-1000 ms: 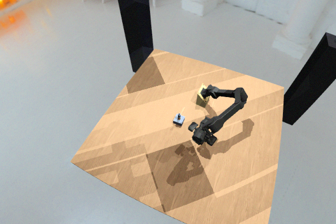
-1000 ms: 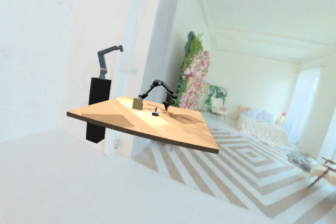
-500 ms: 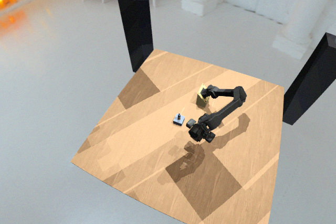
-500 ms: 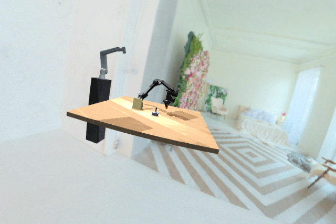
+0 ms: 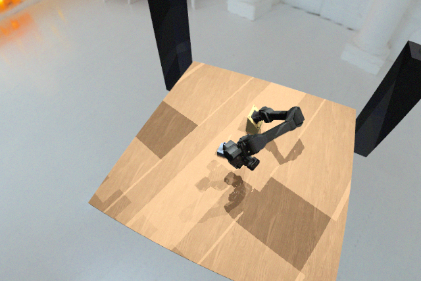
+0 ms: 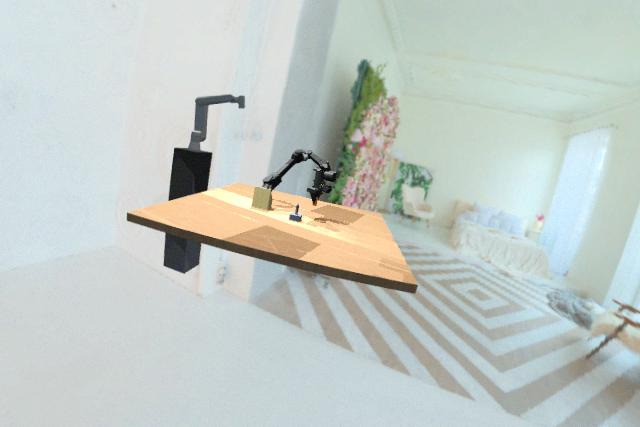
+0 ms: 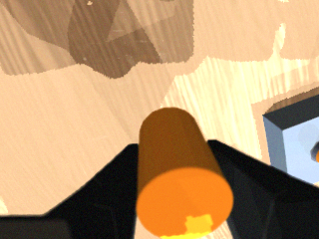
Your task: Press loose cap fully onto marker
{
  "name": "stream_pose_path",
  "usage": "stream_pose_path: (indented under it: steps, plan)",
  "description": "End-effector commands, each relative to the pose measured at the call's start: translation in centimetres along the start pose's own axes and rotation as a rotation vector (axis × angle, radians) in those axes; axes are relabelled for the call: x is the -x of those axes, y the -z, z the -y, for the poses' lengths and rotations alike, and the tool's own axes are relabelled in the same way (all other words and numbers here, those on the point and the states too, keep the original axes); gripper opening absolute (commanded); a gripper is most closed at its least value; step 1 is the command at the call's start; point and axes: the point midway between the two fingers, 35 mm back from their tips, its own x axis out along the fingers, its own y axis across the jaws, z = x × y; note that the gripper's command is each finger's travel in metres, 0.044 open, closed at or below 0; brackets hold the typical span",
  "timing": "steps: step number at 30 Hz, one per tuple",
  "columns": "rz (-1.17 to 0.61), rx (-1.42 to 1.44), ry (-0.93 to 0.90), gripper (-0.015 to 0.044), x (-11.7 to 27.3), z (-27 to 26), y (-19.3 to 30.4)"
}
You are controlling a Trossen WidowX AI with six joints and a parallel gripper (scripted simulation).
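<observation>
- The gripper (image 7: 181,199) is clamped on the orange cap (image 7: 179,174), one dark finger (image 7: 100,194) pressed on each side of it; in the wrist view the cap fills the middle, its long axis pointing away from the camera toward the wooden table (image 7: 60,124).
- From the exterior view the cap hangs under the wrist (image 6: 315,198), off the table, roughly upright as far as I can tell at this size.
- The blue holder block (image 7: 294,144) shows at the right edge of the wrist view, near but apart from the cap, so the target lies off to that side.
- In the exterior view the holder block (image 6: 295,216) with the marker (image 6: 297,207) standing in it is nearer us than the arm.
- My guess: the coming move is a sideways carry until the cap's axis lines up over the marker, then straight down.
</observation>
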Motion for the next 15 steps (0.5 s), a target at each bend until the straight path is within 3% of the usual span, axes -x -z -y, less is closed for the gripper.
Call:
stream_pose_path:
  steps: [1, 15]
  plan:
    - [0.005, -0.004, 0.006, 0.0, 0.5, 1.8, 0.1]
    - [0.001, -0.006, 0.01, 0.0, 1.9, 7.1, 1.2]
